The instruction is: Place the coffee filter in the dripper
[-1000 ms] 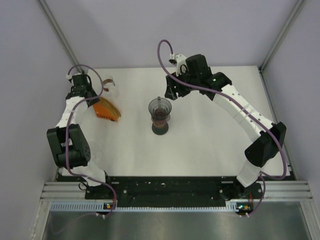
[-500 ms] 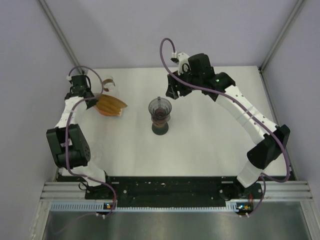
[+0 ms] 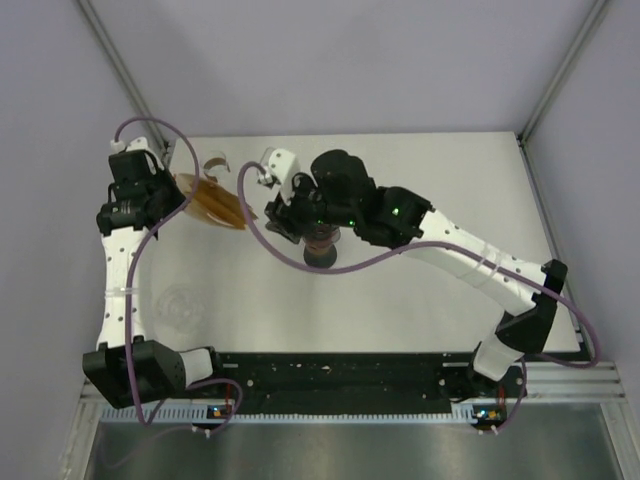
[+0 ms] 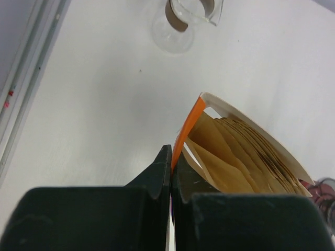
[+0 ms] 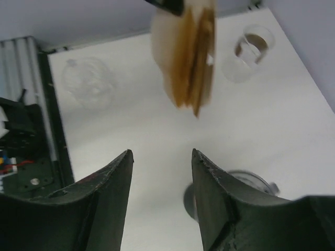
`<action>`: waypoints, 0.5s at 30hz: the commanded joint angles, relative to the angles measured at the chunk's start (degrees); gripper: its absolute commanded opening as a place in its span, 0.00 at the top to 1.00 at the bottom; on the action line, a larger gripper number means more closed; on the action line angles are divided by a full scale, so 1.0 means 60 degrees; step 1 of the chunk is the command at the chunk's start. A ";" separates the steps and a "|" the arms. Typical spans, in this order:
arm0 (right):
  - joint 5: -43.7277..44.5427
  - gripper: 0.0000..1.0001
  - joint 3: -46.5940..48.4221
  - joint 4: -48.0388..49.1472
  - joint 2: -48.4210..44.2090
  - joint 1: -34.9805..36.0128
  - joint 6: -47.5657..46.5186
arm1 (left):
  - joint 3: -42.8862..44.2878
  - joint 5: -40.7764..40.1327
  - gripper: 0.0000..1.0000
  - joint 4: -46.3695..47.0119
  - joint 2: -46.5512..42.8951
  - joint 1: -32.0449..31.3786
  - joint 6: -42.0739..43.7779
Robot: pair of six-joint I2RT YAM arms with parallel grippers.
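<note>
A pack of brown paper coffee filters in an orange and white sleeve hangs above the table's left rear. My left gripper is shut on the sleeve's orange edge, and the filters fan out to the right of it. The dark dripper stands mid-table, mostly covered by my right arm. My right gripper is open between dripper and pack, with nothing between its fingers. In the right wrist view the pack hangs ahead of that gripper, and the dripper shows behind the right finger.
A small clear glass cup stands at the back left, just beyond the pack. A faint clear glass object sits on the table near the front left. The right arm's purple cable loops low in front of the dripper.
The left gripper shut on the filter pack and lifted it off the table. The right arm swung left over the dripper towards the pack, its jaws a little narrower.
</note>
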 commanded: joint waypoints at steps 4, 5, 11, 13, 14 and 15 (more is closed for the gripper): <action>-0.1855 0.69 -0.0741 0.4413 0.0230 0.0972 0.0862 | 0.0333 0.0741 1.00 -0.1632 -0.0714 0.0002 0.0397; -0.1855 0.71 -0.1091 0.4925 0.0318 0.1030 0.1054 | 0.0318 0.0771 1.00 -0.1735 -0.0788 0.0002 0.0441; -0.2338 0.75 -0.1125 0.6029 0.1357 0.1207 0.1993 | 0.0304 0.0917 1.00 -0.2146 -0.0993 0.0002 0.0573; -0.2193 0.75 -0.0964 0.6073 0.1796 0.1207 0.2168 | 0.0275 0.1077 1.00 -0.2248 -0.1008 -0.0013 0.0559; -0.1974 0.75 -0.0891 0.6073 0.1900 0.1207 0.2198 | 0.0289 0.1122 1.00 -0.2278 -0.0994 -0.0013 0.0544; -0.1783 0.75 -0.0846 0.6044 0.1988 0.1207 0.2198 | 0.0260 0.1137 1.00 -0.2293 -0.1022 -0.0013 0.0544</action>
